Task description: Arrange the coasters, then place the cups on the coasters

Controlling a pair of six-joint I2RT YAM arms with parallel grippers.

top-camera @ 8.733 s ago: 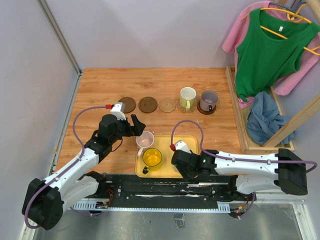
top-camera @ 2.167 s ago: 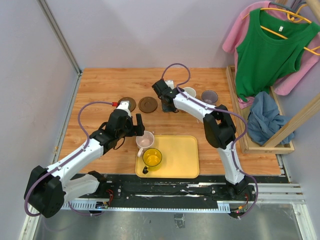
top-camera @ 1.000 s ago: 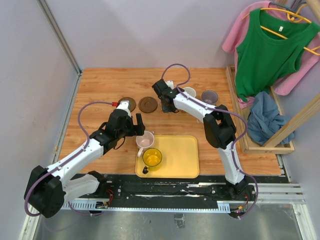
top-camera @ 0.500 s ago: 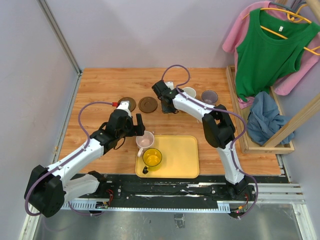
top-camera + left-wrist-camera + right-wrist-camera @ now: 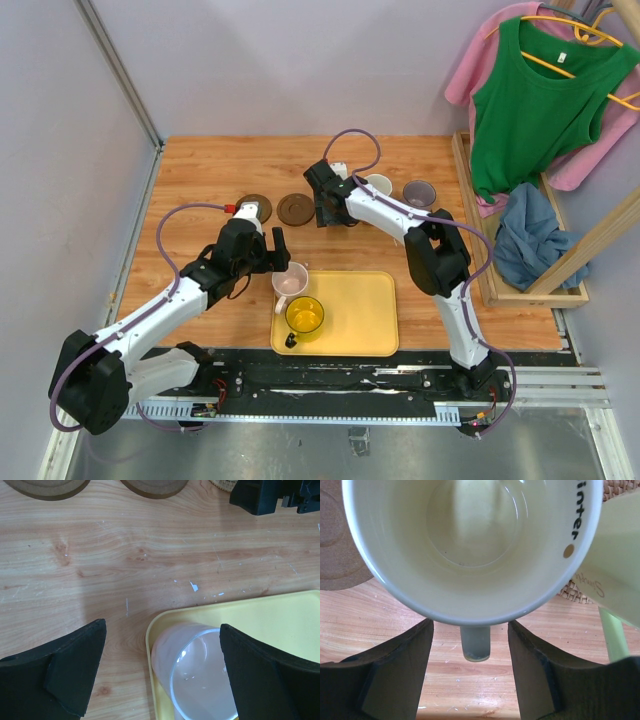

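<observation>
My right gripper stands open, its fingers either side of the handle of the cream cup and clear of it. In the top view that gripper hides the cup. A brown coaster lies to its left and a woven tan coaster shows by the whitish-green cup. My left gripper is open above and beside the pink cup, which stands in the yellow tray's corner. The top view shows two bare brown coasters, the yellow cup and the grey-purple cup.
The yellow tray sits at the near edge between the arm bases. A wooden rack with a green shirt and blue cloth borders the right side. A metal rail and wall close the left.
My right gripper's jaws have parted from the cream cup's handle. The left arm and the other cups have not moved.
</observation>
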